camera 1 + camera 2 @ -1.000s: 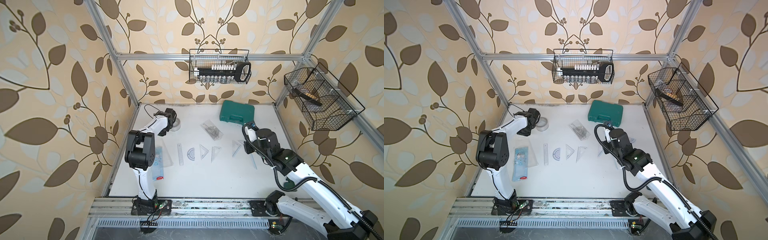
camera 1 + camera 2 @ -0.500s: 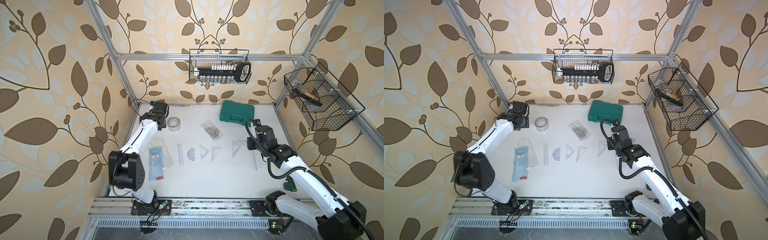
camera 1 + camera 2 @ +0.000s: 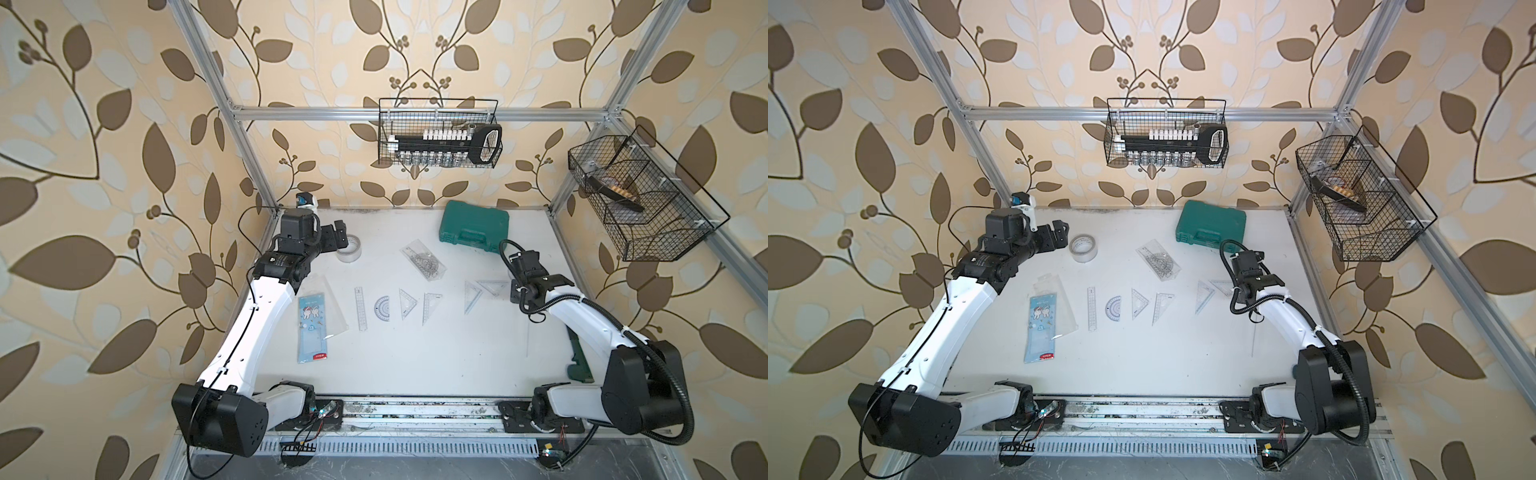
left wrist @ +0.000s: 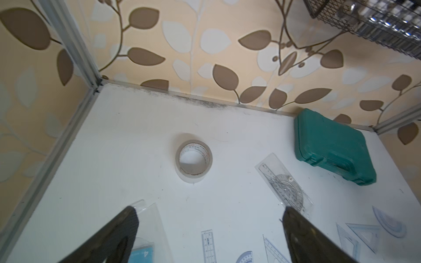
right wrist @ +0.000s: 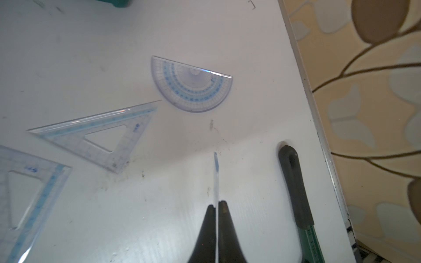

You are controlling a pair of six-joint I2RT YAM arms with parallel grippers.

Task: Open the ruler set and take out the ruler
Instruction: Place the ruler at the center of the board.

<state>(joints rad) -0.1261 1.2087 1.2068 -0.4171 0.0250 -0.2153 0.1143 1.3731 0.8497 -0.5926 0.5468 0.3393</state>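
A clear ruler (image 5: 216, 173), seen edge-on, sticks out past the fingertips of my right gripper (image 5: 216, 203), which is shut on it. In a top view the right gripper (image 3: 516, 292) hovers at the right, beside two blue-edged triangles (image 3: 473, 296). A ruler set (image 3: 424, 259) in a clear pouch lies mid-back, full, also in the left wrist view (image 4: 284, 184). An opened pouch with a blue card (image 3: 316, 324) lies on the left. My left gripper (image 3: 338, 237) hangs open and empty next to a tape roll (image 3: 348, 248); its jaws (image 4: 209, 209) stand wide.
A straight ruler (image 3: 361, 308), a protractor (image 3: 382, 308) and two triangles (image 3: 406, 303) lie in a row mid-table. Another protractor (image 5: 191, 85) lies ahead of the right gripper. A green case (image 3: 473, 226) sits at the back, a green tool with black handle (image 5: 293, 182) along the right edge.
The left arm has unfolded, its elbow swinging toward the front, and its jaws have opened wide near the tape roll. The right gripper moved down and to the right, still shut on the ruler.
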